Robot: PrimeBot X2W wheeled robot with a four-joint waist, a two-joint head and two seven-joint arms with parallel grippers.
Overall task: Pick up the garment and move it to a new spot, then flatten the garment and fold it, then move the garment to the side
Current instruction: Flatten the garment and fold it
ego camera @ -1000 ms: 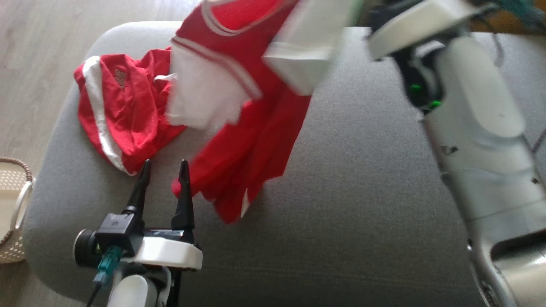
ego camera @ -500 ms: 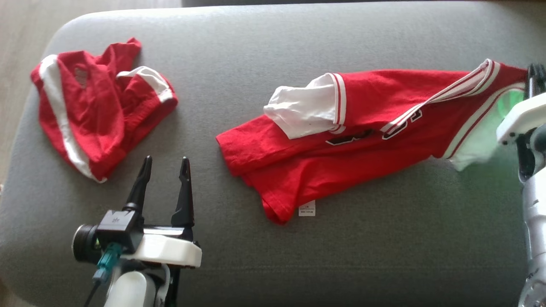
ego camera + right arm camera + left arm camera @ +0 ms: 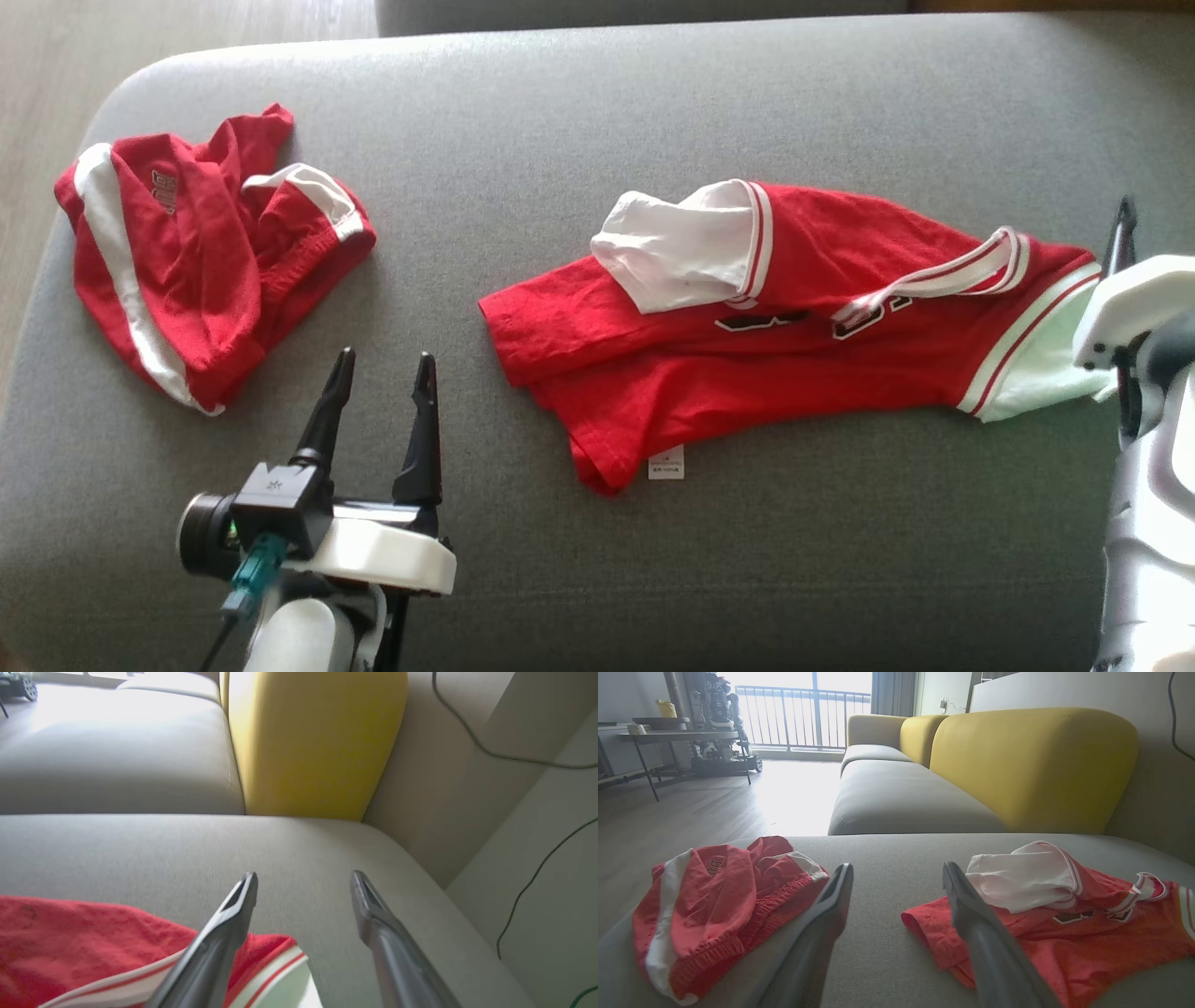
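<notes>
Garment [image 3: 794, 345]: red jersey with white trim, lying on the grey seat cushion [image 3: 653, 103], from mid-cushion out to the right edge. It is rumpled, doubled lengthwise, and 1 white sleeve [image 3: 681, 247] is flipped over the body. The label [image 3: 667, 462] shows at the near hem corner. Red shorts [image 3: 187, 261] sit well apart, at the far left corner.

Left gripper [image 3: 385, 359]: near the front left of the cushion, fingers apart, nothing between them, short of the hem. Right gripper [image 3: 303, 877]: at the right edge, fingers apart, empty. Its left finger is over the striped trim; I cannot tell if it is touching.

Judgement: the garment looks placed, so flattening is the step in hand.

Notes for doing it well:
1. Pinch 1 layer only. The hem is doubled, so grabbing both layers would lock the fold in.
2. Left takes the hem corner by the label, right takes the trim at the right edge.
3. Pull apart along the cushion and keep low to avoid dragging.
4. Flip the sleeve outward afterwards.
5. Keep clear of the shorts.
</notes>
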